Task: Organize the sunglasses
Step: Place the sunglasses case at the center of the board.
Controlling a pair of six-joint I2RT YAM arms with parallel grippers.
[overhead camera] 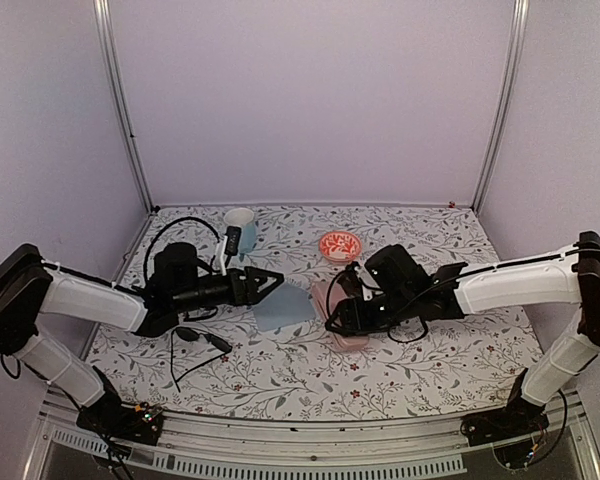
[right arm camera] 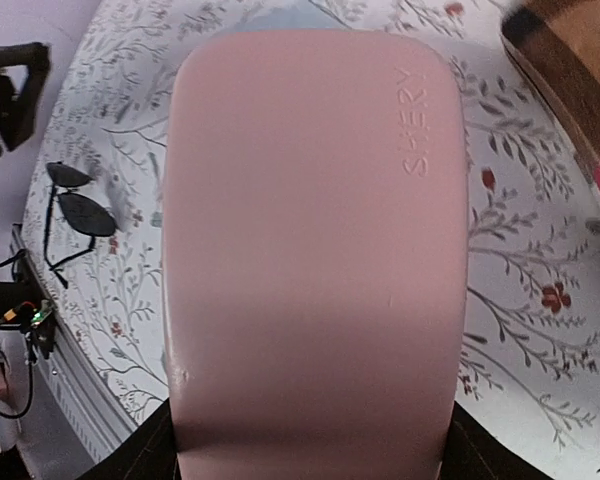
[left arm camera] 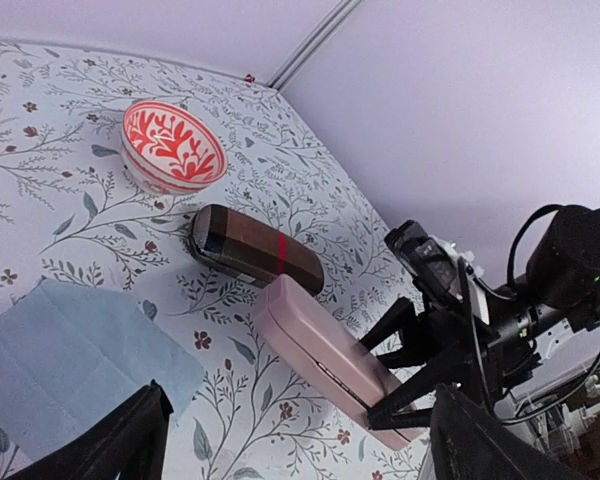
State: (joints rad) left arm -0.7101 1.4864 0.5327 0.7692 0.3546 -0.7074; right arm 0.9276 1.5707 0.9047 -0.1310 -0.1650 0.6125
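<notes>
Here the left fingers [left arm camera: 130,440] stand spread wide with nothing between them, above the near edge of a blue cloth [overhead camera: 283,308]. The right fingers [left arm camera: 415,390] pinch the near end of the pink case [right arm camera: 315,240], one on each long side. The black sunglasses [overhead camera: 202,338] lie on the surface [overhead camera: 430,360] behind the left fingers, toward the near edge, well apart from the right fingers. Just past the pink case's far end sits the brown case [left arm camera: 255,250], then a red-patterned bowl [left arm camera: 175,148].

Left arm [overhead camera: 90,300], right arm [overhead camera: 510,280]: white shells, black joints. Black cables [overhead camera: 180,219] looping off left one. Left gripper [overhead camera: 277,282], right gripper [overhead camera: 332,322]: black, angular.
</notes>
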